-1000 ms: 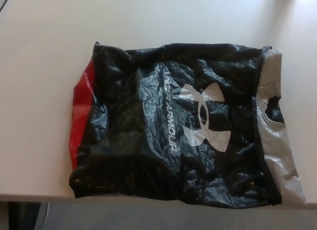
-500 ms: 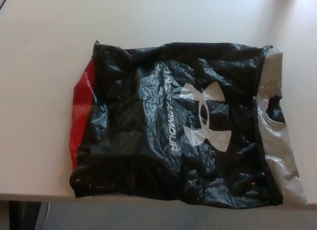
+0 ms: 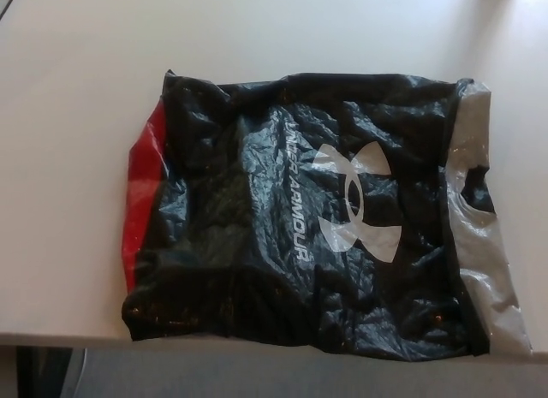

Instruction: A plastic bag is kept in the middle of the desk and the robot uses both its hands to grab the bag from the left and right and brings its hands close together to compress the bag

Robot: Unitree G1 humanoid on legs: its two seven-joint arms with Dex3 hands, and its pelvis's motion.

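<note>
Lying flat and crumpled across the pale desk (image 3: 77, 115), the black plastic bag (image 3: 257, 244) spreads out wide, its near edge reaching the desk's front edge and slightly overhanging it at the lower right. A white logo (image 3: 355, 201) sits a little right of the bag's middle, with a line of white lettering (image 3: 295, 188) running beside it, turned sideways. A red band (image 3: 144, 197) runs along the bag's left end, and a silver-grey strip (image 3: 479, 235) with a cut-out handle hole runs down its right end. Neither of the robot's 2 hands shows anywhere in the head view, so whether their fingers are spread or closed cannot be told. Nothing touches the bag.
</note>
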